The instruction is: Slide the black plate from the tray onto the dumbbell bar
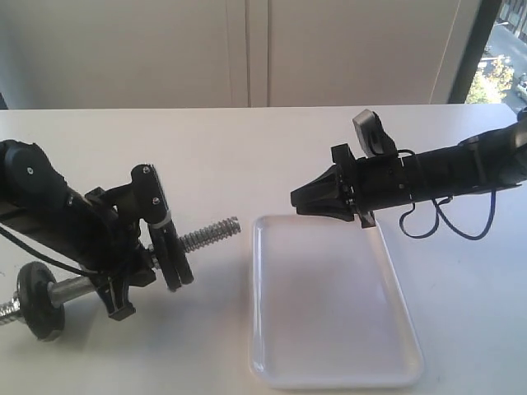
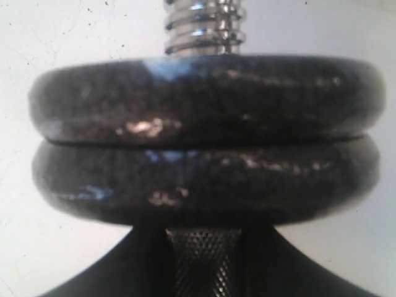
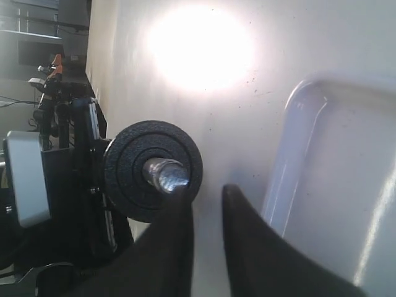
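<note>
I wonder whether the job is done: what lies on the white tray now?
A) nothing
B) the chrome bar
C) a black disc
A: the tray shows only bare white, and the black discs sit on the dumbbell bar.

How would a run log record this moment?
plate: on bar | tray: empty | left gripper: holding bar | right gripper: slightly open, empty
</note>
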{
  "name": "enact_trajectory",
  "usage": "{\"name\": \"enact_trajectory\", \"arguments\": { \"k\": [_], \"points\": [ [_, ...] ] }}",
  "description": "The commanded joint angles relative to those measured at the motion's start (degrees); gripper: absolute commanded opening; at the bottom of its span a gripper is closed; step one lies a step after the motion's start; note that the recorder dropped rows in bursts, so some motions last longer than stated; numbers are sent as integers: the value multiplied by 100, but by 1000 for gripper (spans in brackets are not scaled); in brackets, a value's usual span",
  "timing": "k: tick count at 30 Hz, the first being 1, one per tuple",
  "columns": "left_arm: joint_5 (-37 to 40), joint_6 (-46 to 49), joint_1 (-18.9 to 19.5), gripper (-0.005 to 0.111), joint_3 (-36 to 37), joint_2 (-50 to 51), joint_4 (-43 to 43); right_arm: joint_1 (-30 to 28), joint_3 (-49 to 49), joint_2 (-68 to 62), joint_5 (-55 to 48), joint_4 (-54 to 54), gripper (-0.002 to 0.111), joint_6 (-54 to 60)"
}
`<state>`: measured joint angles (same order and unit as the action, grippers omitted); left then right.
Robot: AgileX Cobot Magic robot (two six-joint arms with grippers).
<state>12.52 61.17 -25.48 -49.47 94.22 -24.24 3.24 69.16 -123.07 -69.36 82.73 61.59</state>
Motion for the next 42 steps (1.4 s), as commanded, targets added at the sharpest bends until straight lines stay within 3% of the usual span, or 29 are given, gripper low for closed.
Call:
{"name": "enact_trajectory", "arguments": {
  "k": [1, 30, 38, 42],
  "points": [
    [-159, -144, 5, 0, -130, -129, -407, -43, 26, 67, -60, 18, 0, 154],
    [-90, 57, -163, 0, -130, -48, -407, -43, 11, 67, -60, 91, 0, 178],
    [-111, 57, -163, 29, -130, 246, -407, -43, 4, 79, -60, 92, 0, 263],
    [-111, 57, -163, 36, -130, 255, -407, -43, 4, 157, -60, 115, 0, 273]
  ]
}}
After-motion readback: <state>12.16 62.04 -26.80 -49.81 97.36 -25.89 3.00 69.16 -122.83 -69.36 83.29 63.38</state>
